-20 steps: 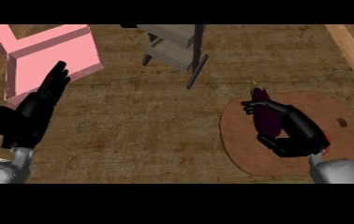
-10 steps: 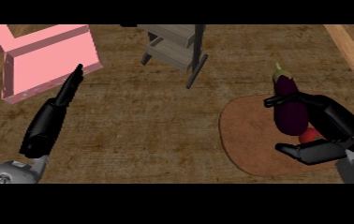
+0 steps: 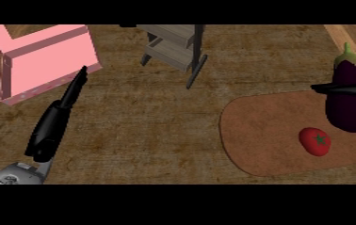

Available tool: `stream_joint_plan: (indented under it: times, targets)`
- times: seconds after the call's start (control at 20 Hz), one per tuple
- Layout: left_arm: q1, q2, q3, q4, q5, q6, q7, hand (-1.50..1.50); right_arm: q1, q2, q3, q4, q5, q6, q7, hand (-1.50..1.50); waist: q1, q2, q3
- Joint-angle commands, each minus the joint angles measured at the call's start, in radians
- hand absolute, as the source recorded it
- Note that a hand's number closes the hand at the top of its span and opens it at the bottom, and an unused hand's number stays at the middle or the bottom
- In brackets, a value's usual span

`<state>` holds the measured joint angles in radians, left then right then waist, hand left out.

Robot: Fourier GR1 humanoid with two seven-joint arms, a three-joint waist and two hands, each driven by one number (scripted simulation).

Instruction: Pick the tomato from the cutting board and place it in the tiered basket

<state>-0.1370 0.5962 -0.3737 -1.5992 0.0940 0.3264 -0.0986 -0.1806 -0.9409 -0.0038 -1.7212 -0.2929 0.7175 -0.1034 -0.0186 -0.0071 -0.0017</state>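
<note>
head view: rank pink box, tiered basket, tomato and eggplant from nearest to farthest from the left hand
From the left hand:
1. pink box, just above its fingertips at upper left.
2. tiered basket, top centre.
3. tomato, on the cutting board at lower right.
4. eggplant, at the right edge, beyond the tomato.

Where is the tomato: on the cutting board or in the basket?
On the cutting board. The tomato lies on its right part, untouched; the tiered basket stands apart at the top.
</note>
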Motion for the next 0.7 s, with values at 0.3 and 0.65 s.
stream_joint_plan:
  times: [0.3, 0.65]
  targets:
    - [0.06, -0.023, -0.02, -0.064, -0.054, 0.036, 0.018, 0.0, 0.075, -0.258, -0.086, -0.245, 0.297, 0.062, 0.116, -1.5, -0.005, -0.004, 0.002]
    - [0.034, -0.078, -0.002, -0.045, -0.09, 0.007, 0.03, 0.0, 0.249, -0.107, -0.109, -0.535, 0.327, 0.025, 0.362, -1.5, 0.0, 0.002, 0.001]
